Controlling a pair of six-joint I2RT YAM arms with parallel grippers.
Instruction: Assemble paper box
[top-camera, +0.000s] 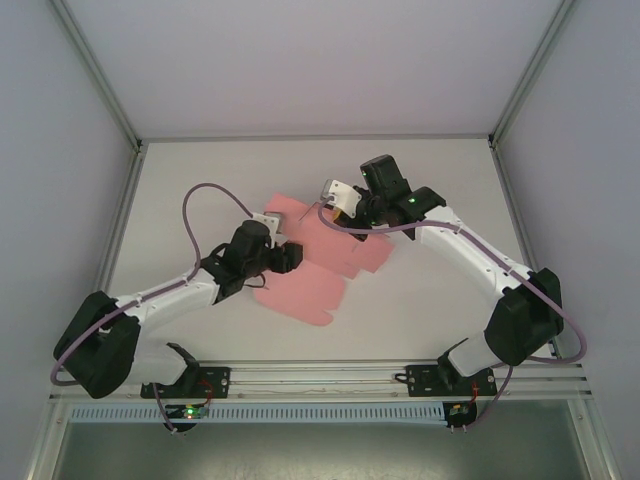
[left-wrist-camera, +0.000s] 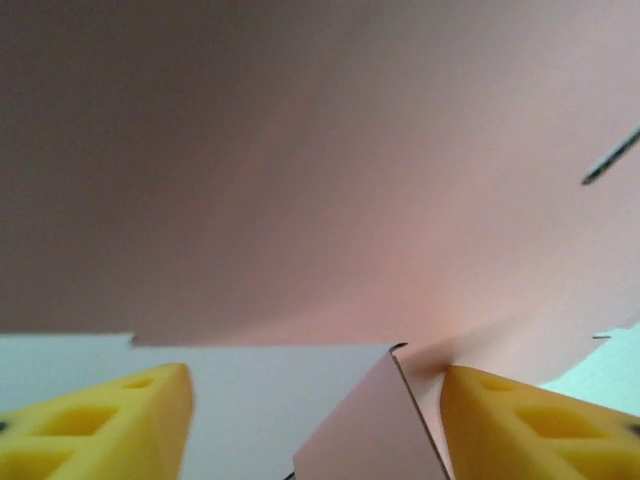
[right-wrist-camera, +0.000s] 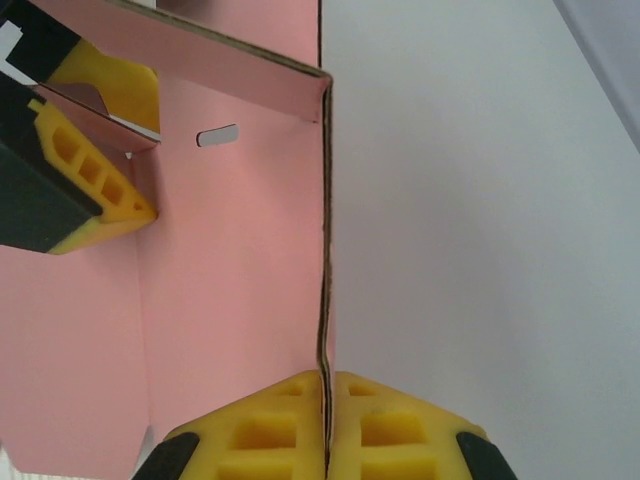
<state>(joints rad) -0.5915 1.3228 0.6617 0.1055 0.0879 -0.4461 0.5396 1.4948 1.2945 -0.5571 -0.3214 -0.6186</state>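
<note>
The paper box (top-camera: 305, 285) is a pink die-cut card sheet lying partly folded at the table's middle, with one wall raised upright. My right gripper (top-camera: 338, 208) is shut on the edge of that upright wall, and the thin card (right-wrist-camera: 230, 260) sits pinched between its yellow pads (right-wrist-camera: 326, 410). At the sheet's left side my left gripper (top-camera: 296, 258) stands open. In the left wrist view its gripper (left-wrist-camera: 315, 430) straddles a small pink flap (left-wrist-camera: 370, 430) close to the right finger, with the pink sheet (left-wrist-camera: 320, 180) above. The left fingers (right-wrist-camera: 100, 200) show beside the raised wall.
The white table (top-camera: 430, 290) is bare around the sheet. Metal frame posts and grey walls close it in at the left, right and back. A purple cable (top-camera: 205, 200) loops above the left arm.
</note>
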